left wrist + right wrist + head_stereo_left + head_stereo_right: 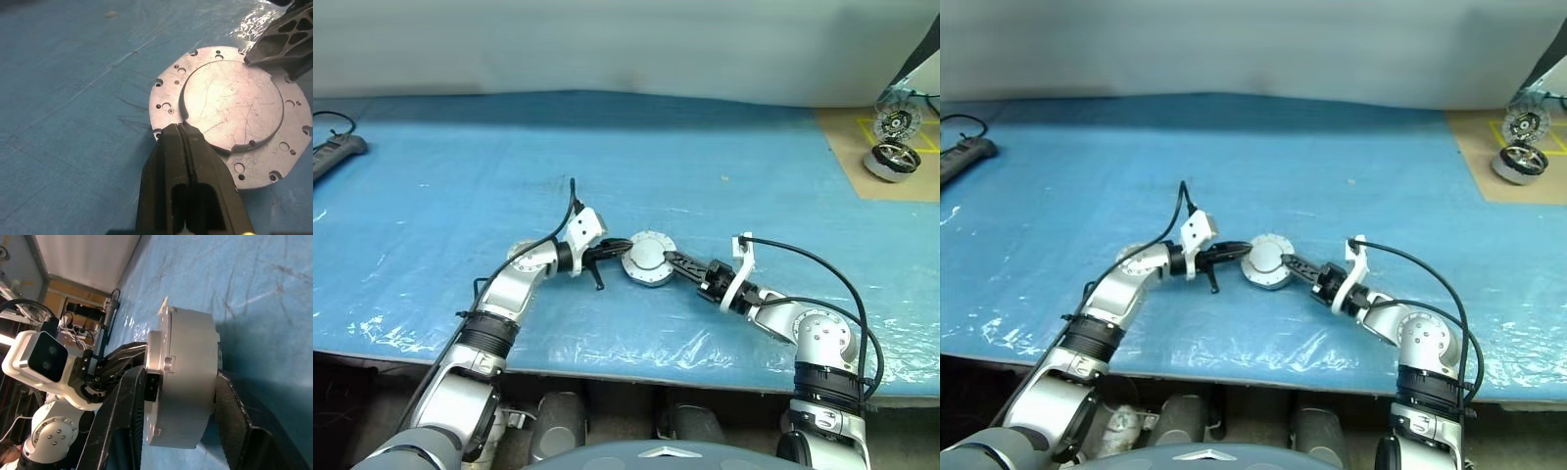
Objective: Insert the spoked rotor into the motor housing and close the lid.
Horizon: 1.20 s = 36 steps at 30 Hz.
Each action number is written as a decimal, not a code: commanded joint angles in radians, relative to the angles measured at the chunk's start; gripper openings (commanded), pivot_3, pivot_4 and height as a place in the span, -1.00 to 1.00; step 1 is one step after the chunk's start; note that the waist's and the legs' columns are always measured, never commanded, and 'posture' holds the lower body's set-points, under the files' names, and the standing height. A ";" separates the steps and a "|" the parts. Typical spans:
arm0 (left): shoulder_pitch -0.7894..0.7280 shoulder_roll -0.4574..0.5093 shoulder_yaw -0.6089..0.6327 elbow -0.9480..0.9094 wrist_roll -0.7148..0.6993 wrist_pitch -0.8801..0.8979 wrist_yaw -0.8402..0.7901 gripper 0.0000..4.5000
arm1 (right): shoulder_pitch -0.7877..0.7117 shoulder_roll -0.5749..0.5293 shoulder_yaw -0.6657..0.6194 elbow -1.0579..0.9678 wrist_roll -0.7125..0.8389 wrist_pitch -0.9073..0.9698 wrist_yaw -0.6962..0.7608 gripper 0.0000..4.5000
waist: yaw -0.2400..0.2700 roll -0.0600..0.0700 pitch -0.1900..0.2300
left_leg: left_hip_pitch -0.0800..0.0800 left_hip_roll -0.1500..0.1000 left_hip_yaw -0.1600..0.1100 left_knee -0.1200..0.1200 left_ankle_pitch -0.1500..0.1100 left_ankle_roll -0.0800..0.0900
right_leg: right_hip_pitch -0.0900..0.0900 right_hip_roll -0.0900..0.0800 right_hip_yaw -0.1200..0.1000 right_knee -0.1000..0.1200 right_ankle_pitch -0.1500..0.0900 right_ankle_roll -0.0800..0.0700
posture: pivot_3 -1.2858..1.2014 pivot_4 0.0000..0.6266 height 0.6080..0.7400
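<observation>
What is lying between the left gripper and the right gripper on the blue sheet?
In the left eye view, the lid on the closed motor assembly lies between the left gripper and the right gripper, which has one finger over its top and the other beneath it.

My two head cams sit high, looking forward and down over the blue tabletop (636,147), so they share nearly the whole scene. The left wrist cam looks along the left tool (183,134), super close onto the lid (234,105) from above. The right wrist cam sees the same lid edge-on, with the left arm behind.
</observation>
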 commanded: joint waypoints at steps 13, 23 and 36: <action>-0.034 -0.049 0.062 -0.243 -0.173 0.225 0.020 -1.00 | -0.001 0.027 0.030 -0.005 0.027 -0.014 -0.027 -0.52 | 0.001 -0.001 0.001 | 0.000 0.000 0.000 0.001 0.000 -0.002 | 0.000 0.000 0.000 0.001 0.000 0.000 | 0.03 -0.52 1.00; -0.116 -0.049 0.206 -0.125 -0.343 0.405 0.066 -1.00 | -0.008 0.086 -0.064 -0.003 0.140 -0.014 -0.128 -0.52 | -0.002 0.003 0.004 | 0.002 0.000 0.000 0.002 0.001 -0.003 | -0.004 0.000 0.001 0.011 -0.003 -0.004 | 0.03 -0.52 1.00; -0.123 -0.128 0.530 0.134 -0.674 0.667 0.153 0.32 | -0.115 0.154 -0.173 -0.011 0.380 -0.103 -0.296 -0.52 | -0.001 0.003 0.010 | -0.007 0.000 -0.001 0.003 0.004 -0.002 | -0.011 0.000 -0.001 0.014 -0.003 -0.005 | 0.03 -0.52 1.00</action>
